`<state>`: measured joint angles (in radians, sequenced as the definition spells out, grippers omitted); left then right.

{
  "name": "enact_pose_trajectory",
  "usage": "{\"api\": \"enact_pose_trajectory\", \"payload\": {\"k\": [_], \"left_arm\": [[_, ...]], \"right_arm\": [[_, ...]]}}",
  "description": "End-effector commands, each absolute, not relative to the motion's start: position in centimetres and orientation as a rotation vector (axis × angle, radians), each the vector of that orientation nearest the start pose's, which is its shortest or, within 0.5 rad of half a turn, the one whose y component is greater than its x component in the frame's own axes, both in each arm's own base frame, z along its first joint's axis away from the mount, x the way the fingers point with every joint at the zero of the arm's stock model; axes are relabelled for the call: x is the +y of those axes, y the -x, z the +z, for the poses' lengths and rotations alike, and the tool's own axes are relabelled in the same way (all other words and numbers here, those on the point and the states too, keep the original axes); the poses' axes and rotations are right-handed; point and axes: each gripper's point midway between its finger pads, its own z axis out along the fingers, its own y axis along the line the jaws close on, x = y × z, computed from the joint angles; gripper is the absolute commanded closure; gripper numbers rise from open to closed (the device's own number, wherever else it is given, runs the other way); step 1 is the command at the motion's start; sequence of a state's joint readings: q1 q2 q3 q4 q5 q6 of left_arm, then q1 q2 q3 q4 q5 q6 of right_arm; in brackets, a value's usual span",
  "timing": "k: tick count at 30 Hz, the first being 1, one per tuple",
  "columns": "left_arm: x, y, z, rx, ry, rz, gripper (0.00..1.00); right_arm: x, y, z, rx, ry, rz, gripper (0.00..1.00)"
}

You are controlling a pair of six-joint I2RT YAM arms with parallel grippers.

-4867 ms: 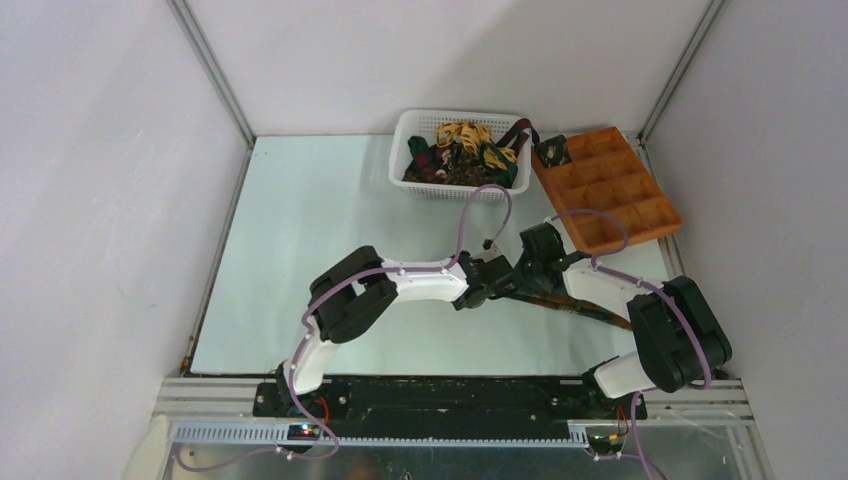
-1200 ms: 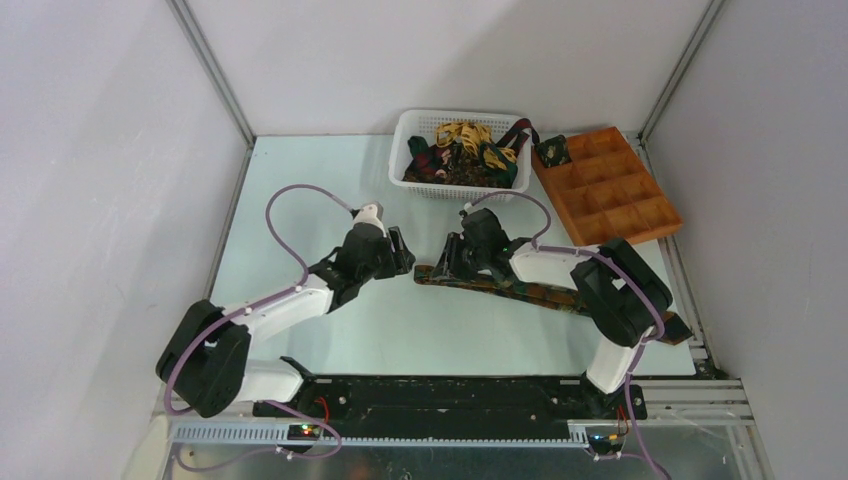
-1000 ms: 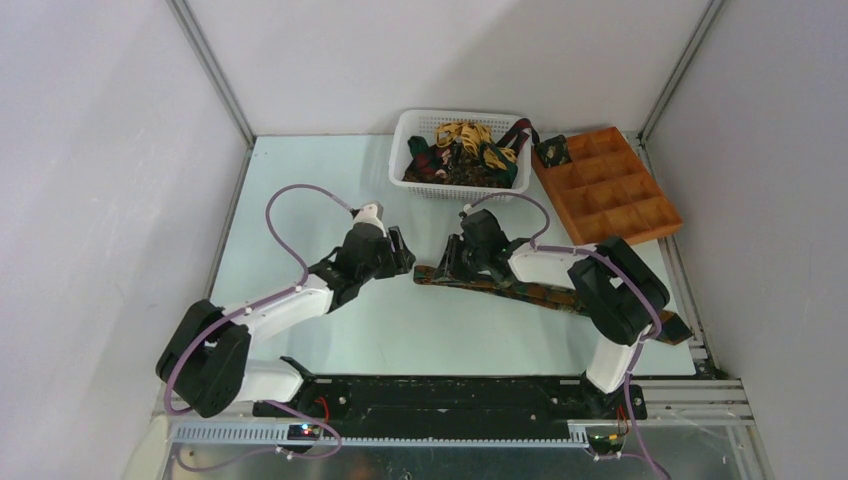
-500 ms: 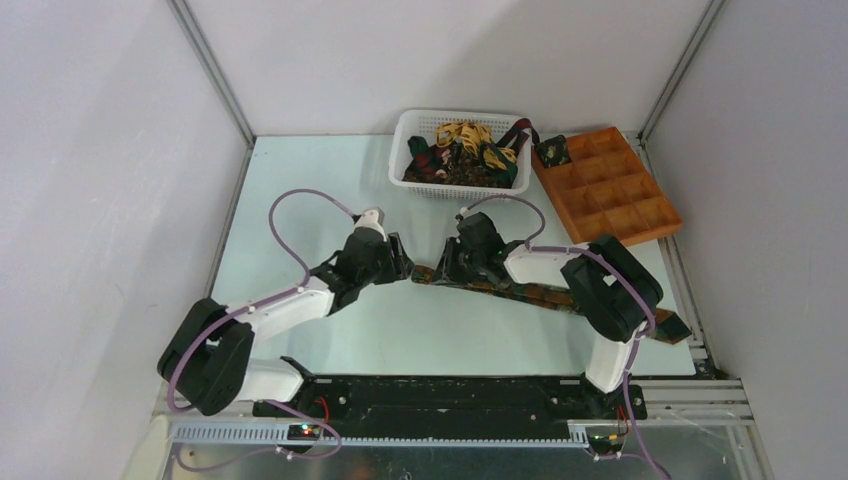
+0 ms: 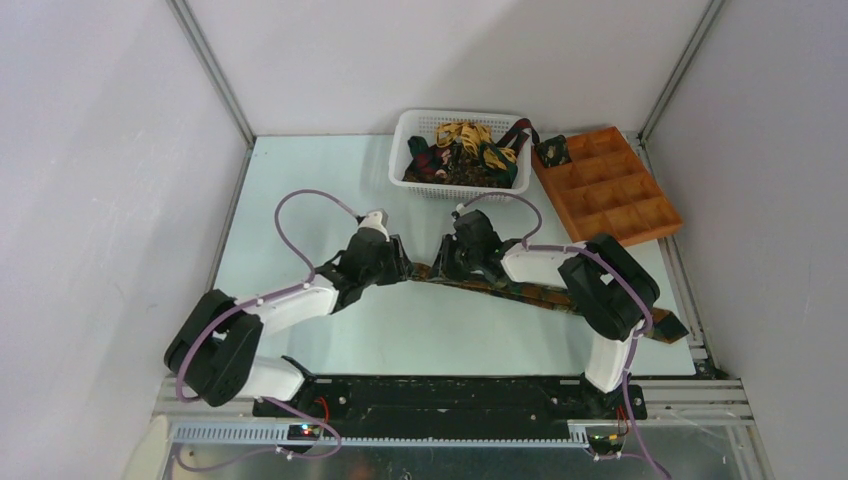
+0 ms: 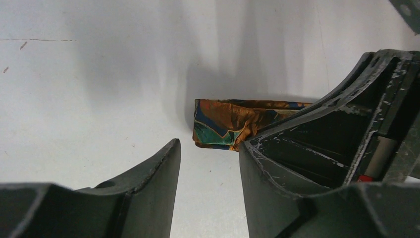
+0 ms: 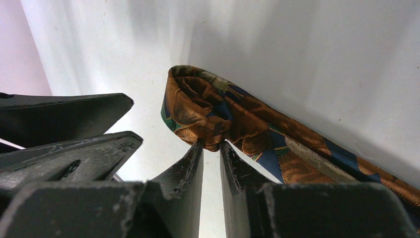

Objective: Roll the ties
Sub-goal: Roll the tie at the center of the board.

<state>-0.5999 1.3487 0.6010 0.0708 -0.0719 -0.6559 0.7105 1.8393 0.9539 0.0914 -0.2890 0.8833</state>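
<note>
Brown-orange patterned tie (image 5: 520, 292) flat on the table (image 5: 300, 200), folded end mid-table between both arms.
Long axis runs from the fold rightward toward the near edge. Fold's edge is nipped between the tips of the right gripper (image 7: 211, 145). Facing it from the left, the left gripper (image 6: 210, 148) has jaws apart and empty, fold just ahead. Versus a second ago: left gripper has moved closer to the fold, jaws still open.

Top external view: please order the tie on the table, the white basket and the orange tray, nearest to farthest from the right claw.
1. Tie on the table: folded end at the right claw.
2. White basket: behind it, far edge.
3. Orange tray: far right.
</note>
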Motion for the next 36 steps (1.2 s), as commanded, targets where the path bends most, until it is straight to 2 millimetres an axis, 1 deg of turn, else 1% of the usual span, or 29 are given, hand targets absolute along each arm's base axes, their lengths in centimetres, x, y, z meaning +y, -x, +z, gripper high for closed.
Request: {"api": "enact_pose_trajectory", "payload": {"k": [1, 5, 8, 16, 22, 27, 33, 36], "left_arm": [[-21.5, -29.0, 5.9, 2.310, 0.112, -0.603, 0.45], [-21.7, -29.2, 5.0, 2.327, 0.122, -0.601, 0.40], [-22.1, -29.3, 4.3, 2.337, 0.135, -0.623, 0.39], [-22.6, -29.9, 4.1, 2.324, 0.151, -0.656, 0.39], [-22.8, -30.1, 3.8, 2.321, 0.149, -0.672, 0.38], [-23.5, -30.0, 3.6, 2.329, 0.130, -0.720, 0.39], [-24.2, -29.8, 3.1, 2.340, 0.110, -0.761, 0.42], [-24.6, -29.7, 3.1, 2.336, 0.098, -0.787, 0.50]], "right_arm": [[35.5, -29.1, 4.5, 2.550, -0.038, 1.036, 0.78], [35.3, -29.1, 4.7, 2.546, -0.034, 1.019, 0.78], [35.1, -29.2, 4.6, 2.548, -0.039, 1.004, 0.78], [34.2, -29.3, 3.7, 2.575, -0.066, 0.929, 0.79], [34.0, -29.3, 3.2, 2.591, -0.070, 0.905, 0.80], [34.0, -29.4, 3.1, 2.597, -0.070, 0.899, 0.81], [33.9, -29.5, 2.9, 2.600, -0.076, 0.891, 0.81], [33.9, -29.5, 2.9, 2.601, -0.076, 0.889, 0.81]]}}
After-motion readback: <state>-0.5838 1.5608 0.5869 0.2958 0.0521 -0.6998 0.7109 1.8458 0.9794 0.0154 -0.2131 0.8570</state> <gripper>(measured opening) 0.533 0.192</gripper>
